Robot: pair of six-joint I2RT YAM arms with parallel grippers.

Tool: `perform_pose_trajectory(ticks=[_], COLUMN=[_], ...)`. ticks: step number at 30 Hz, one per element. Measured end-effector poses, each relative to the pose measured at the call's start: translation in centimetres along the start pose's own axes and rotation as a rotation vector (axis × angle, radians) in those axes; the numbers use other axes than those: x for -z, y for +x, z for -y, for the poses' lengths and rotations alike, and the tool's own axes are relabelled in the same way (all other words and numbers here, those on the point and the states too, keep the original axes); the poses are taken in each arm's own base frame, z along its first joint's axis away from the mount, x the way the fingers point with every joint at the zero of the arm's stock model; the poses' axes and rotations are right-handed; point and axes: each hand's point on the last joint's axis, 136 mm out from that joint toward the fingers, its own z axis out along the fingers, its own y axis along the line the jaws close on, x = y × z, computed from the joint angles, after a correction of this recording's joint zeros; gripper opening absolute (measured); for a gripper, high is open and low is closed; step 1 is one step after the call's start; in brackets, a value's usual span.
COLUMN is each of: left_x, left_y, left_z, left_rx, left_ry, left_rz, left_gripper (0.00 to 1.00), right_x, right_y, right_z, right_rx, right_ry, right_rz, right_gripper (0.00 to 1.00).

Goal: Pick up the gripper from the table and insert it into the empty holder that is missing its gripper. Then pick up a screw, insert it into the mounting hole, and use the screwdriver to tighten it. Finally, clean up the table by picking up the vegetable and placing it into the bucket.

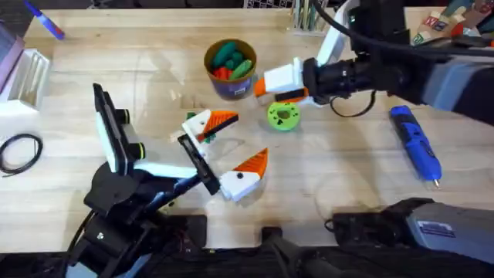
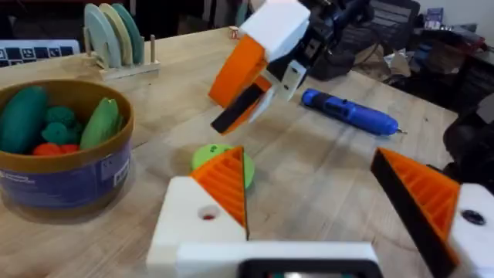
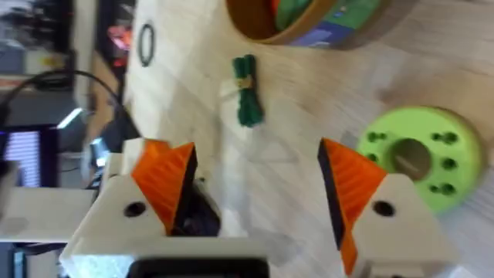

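Overhead view: the left end effector (image 1: 224, 154) hangs open over the middle of the counter (image 1: 347, 185), one white-and-orange finger near the front, the other further back; the right end effector (image 1: 279, 86) sits between the bucket (image 1: 229, 69) and the lime-green disc (image 1: 283, 116), and whether it is spread cannot be told here. The screwdriver (image 1: 415, 144) lies well apart on the right. Left wrist view: its fingers (image 2: 224, 185) stand apart, empty, facing the lime-green disc and the open table. Right wrist view: the orange pads (image 3: 166, 177) are wide apart above the vegetable (image 3: 247, 93), lying beside the bucket (image 3: 309, 27). It looks light, soft and thin, so pinching across its banded middle seems safest.
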Motion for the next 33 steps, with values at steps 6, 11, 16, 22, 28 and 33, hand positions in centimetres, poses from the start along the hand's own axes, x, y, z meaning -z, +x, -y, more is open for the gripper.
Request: perform_pose_trajectory(ticks=[6, 11, 16, 22, 28, 33], left_x=[0.0, 0.0, 0.0, 0.0, 0.0, 0.0], left_y=[0.0, 0.0, 0.0, 0.0, 0.0, 0.0], left_z=[0.0, 0.0, 0.0, 0.0, 0.0, 0.0], left_rx=[0.0, 0.0, 0.0, 0.0, 0.0, 0.0], left_ry=[0.0, 0.0, 0.0, 0.0, 0.0, 0.0], left_rz=[0.0, 0.0, 0.0, 0.0, 0.0, 0.0], left_gripper=[0.987, 0.987, 0.987, 0.988, 0.987, 0.986], right_x=[2.9, 4.4, 4.9, 3.4, 1.3, -0.6], right_y=[0.2, 0.4, 1.0, 2.1, 3.4, 4.1], right_z=[3.9, 6.6, 7.6, 7.8, 8.1, 8.5], right_rx=[0.147, 0.192, 0.255, 0.384, 0.455, 0.492], right_ry=[0.361, 0.561, 0.641, 0.707, 0.738, 0.739], right_rz=[0.036, 0.034, -0.007, -0.09, -0.171, -0.213], right_gripper=[0.896, 0.896, 0.896, 0.775, 0.518, 0.512])
